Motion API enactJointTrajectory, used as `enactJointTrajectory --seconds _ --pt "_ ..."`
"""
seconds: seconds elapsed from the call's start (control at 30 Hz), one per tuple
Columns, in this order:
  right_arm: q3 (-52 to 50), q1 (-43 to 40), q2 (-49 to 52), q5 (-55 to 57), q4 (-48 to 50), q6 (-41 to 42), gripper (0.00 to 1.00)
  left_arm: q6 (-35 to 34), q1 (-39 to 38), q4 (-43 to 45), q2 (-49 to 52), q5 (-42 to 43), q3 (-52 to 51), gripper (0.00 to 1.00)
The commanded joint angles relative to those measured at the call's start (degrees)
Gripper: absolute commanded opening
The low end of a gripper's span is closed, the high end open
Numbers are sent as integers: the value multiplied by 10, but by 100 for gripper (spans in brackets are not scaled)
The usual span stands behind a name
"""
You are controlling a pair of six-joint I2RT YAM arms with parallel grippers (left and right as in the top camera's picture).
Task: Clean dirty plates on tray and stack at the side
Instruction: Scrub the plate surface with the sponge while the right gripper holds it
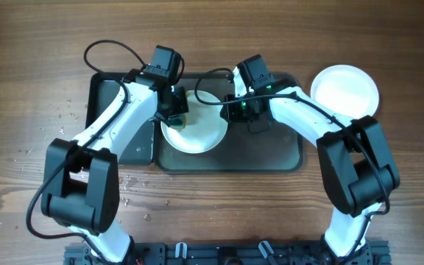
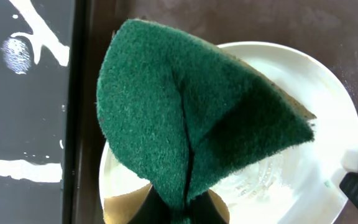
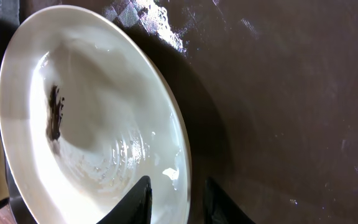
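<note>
A green scouring pad (image 2: 185,106) is pinched in the jaws of the left gripper (image 1: 176,112) over a smeared plate (image 1: 197,136) on the tray (image 1: 271,151). The plate's rim is straddled by the right gripper (image 3: 176,182), jaws slightly spread. Another plate (image 1: 344,90) lies on the tabletop (image 1: 219,213), far right.

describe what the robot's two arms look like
The left arm and right arm match: glossy white link shells, bulky black joint housings, loose black cables. A small green light glows near the right wrist. The jaws are black.
</note>
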Motion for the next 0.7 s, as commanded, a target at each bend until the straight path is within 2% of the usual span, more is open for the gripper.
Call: enactJointTrajectory --seconds 0.0,0.3,0.67 --pt "-1 2 -11 -8 2 -5 27 -17 -6 3 5 5 -1 4" --pt "-1 2 -11 34 -28 -5 27 -22 -6 3 5 5 -1 4" --pt "-5 7 -11 34 -29 27 21 -22 -6 3 5 3 -9 4"
